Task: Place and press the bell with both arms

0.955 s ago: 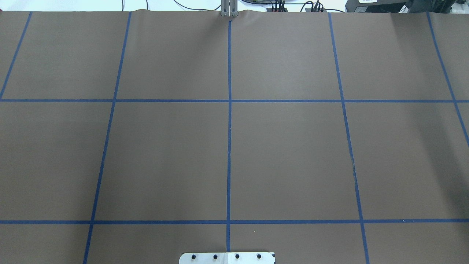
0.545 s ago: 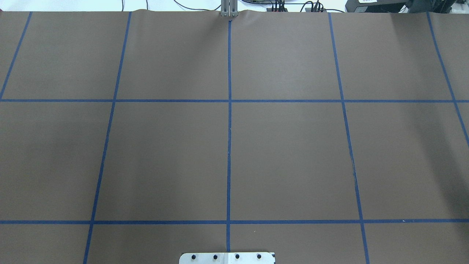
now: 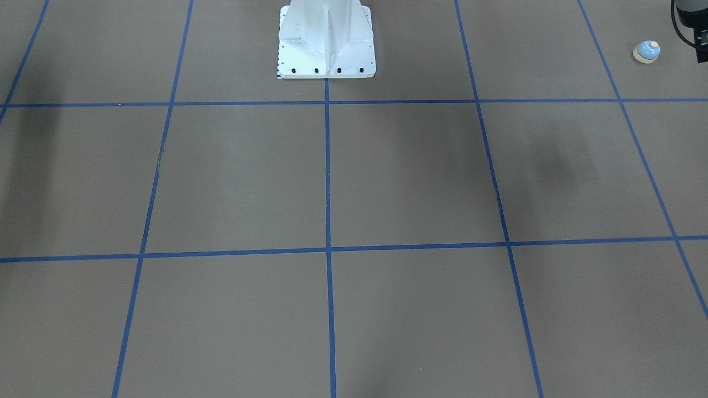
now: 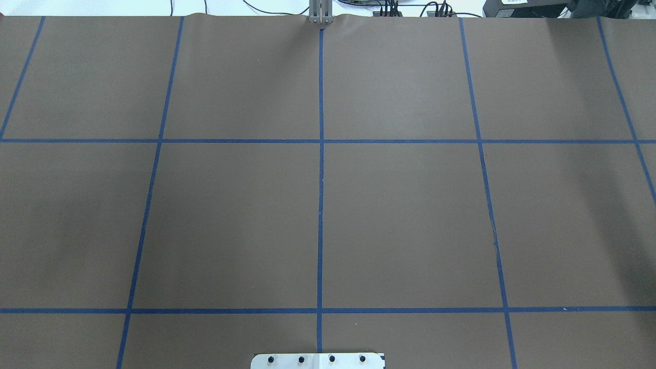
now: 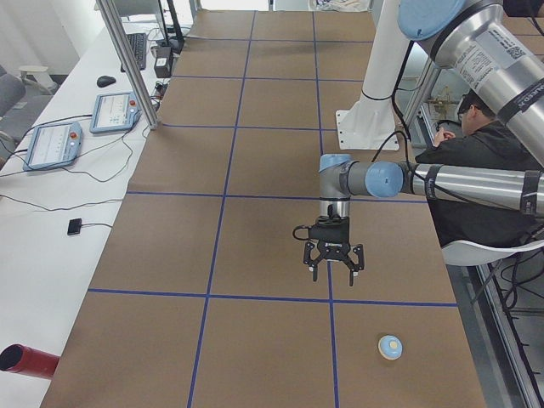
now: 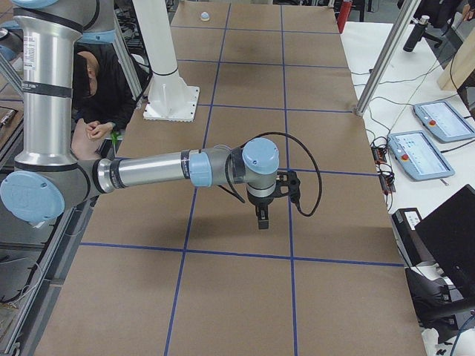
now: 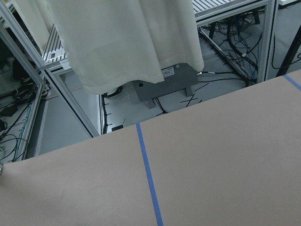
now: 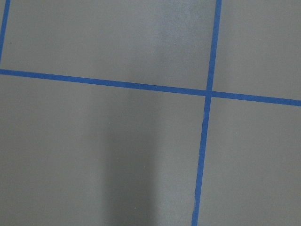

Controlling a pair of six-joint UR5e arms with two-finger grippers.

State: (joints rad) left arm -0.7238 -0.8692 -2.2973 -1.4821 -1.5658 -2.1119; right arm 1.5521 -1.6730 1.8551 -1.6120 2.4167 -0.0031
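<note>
We judge the grasp not yet begun; next, reach the bell (image 5: 390, 347) at five o'clock of the left gripper (image 5: 334, 270). The left gripper is open; whether the right one is we cannot tell.

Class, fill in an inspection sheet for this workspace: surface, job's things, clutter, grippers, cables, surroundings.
Surface: brown paper with a blue tape grid, lying flat; white pedestal bolted at the robot's edge.
Job's things: bell upright on the paper near the table's left end, nothing touching it.
Clutter: nothing seen.
Grippers: left gripper hangs above the paper, apart from the bell; right gripper points down above the paper; the left is open, but whether the right is open or shut cannot be told.
Cables: black cable loops at the right wrist; leads trail over the side bench.
Surroundings: teach pendants, a red cylinder and a seated person beside the table.
</note>
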